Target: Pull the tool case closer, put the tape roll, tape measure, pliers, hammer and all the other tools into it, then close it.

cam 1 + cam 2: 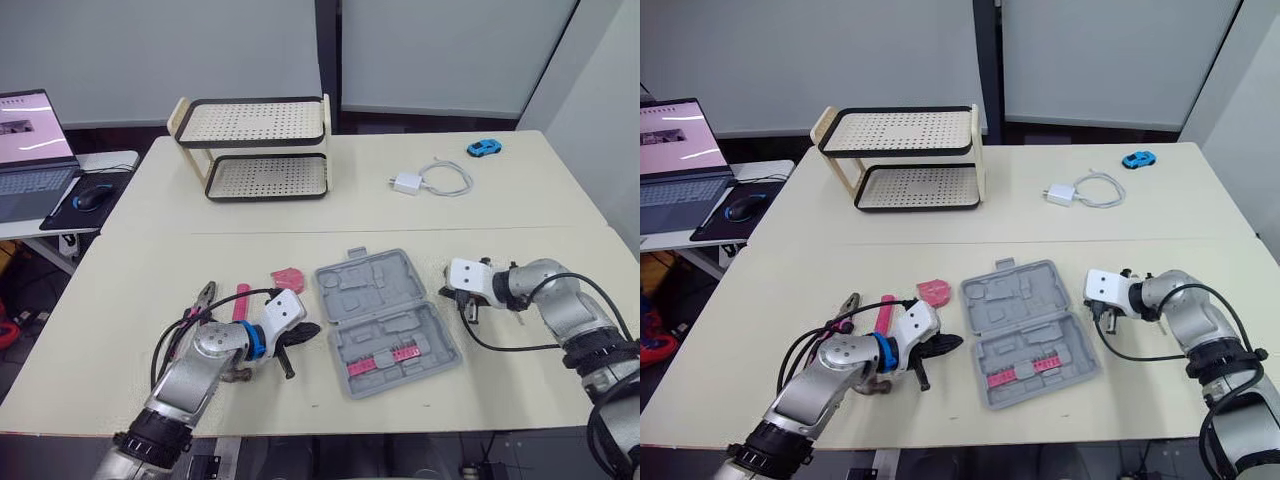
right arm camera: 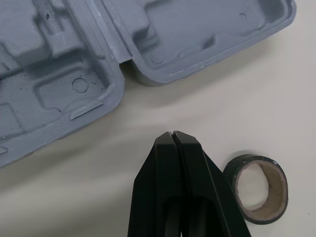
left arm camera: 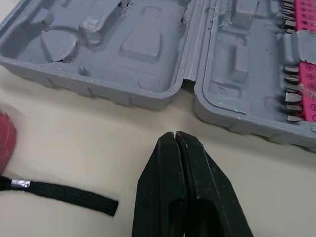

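The grey tool case (image 1: 385,320) lies open flat at the table's middle, with a pink bit holder (image 1: 385,358) in its near half. My left gripper (image 1: 314,329) is shut and empty, its tip just short of the case's left edge (image 3: 163,96). To its left lie the pliers (image 1: 205,297), a pink-handled tool (image 1: 241,300) and the pink tape measure (image 1: 288,277) with its black strap (image 3: 64,197). My right gripper (image 2: 172,134) is shut and empty just right of the case. The dark tape roll (image 2: 256,187) lies flat beside its fingers.
A two-tier perforated rack (image 1: 255,150) stands at the back left. A white charger with cable (image 1: 425,180) and a blue toy car (image 1: 484,148) lie at the back right. A laptop (image 1: 30,150) and a mouse (image 1: 90,197) sit on a side table to the left.
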Action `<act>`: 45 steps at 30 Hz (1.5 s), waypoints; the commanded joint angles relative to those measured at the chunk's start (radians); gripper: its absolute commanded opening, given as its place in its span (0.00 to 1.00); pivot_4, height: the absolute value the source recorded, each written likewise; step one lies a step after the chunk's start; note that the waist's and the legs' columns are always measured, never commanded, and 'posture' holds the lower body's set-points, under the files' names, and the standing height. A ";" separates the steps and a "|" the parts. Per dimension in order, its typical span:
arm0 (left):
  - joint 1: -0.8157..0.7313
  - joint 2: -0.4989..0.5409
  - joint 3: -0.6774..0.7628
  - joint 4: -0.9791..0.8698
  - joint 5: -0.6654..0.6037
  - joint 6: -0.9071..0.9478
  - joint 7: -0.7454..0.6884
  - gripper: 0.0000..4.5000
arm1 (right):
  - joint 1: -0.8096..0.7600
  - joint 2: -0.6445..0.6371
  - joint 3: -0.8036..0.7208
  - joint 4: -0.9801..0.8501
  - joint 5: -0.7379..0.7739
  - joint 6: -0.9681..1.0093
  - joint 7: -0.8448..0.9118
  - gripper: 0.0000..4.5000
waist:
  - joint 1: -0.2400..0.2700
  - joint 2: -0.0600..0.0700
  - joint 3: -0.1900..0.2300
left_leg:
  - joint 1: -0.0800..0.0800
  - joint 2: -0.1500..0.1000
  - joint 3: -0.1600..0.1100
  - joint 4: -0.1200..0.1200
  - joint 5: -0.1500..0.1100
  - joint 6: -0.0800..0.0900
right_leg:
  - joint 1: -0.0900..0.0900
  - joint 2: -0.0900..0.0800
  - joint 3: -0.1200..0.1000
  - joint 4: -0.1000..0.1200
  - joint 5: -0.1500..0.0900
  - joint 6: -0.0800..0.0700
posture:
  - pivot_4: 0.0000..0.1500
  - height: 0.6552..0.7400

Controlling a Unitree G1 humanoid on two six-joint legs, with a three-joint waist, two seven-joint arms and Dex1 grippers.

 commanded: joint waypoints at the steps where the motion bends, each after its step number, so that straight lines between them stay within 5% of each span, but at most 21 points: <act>1: -0.034 -0.031 -0.016 0.038 0.024 -0.031 0.016 0.00 | -0.045 0.011 0.006 0.030 -0.016 -0.037 0.002 0.00 | 0.000 0.000 0.000 | 0.000 0.000 0.000 0.000 0.000 0.000 | 0.000 0.000 0.000 0.000 0.000 0.000 | 1.00 1.00; 15: -0.085 -0.090 -0.049 0.116 0.064 -0.039 0.011 0.00 | -0.068 0.057 0.017 0.099 -0.028 -0.070 0.011 0.00 | 0.000 0.000 0.000 | 0.000 0.000 0.000 0.000 0.001 -0.001 | 0.000 0.000 0.000 0.000 0.000 0.000 | 1.00 1.00; 29: -0.110 -0.150 -0.078 0.127 0.089 -0.026 0.011 0.00 | 0.029 0.066 0.012 -0.123 0.005 0.073 0.104 0.00 | 0.003 0.000 0.000 | 0.000 0.000 -0.001 0.001 0.001 -0.001 | 0.001 0.000 -0.001 0.000 0.000 0.000 | 1.00 1.00; 45: -0.138 -0.098 -0.122 0.095 0.115 -0.008 -0.083 0.00 | 0.193 0.020 -0.021 -0.429 0.040 0.273 0.125 0.00 | 0.001 0.000 0.000 | 0.000 0.000 -0.001 0.000 0.000 0.000 | 0.001 0.000 -0.001 0.000 0.000 0.000 | 1.00 1.00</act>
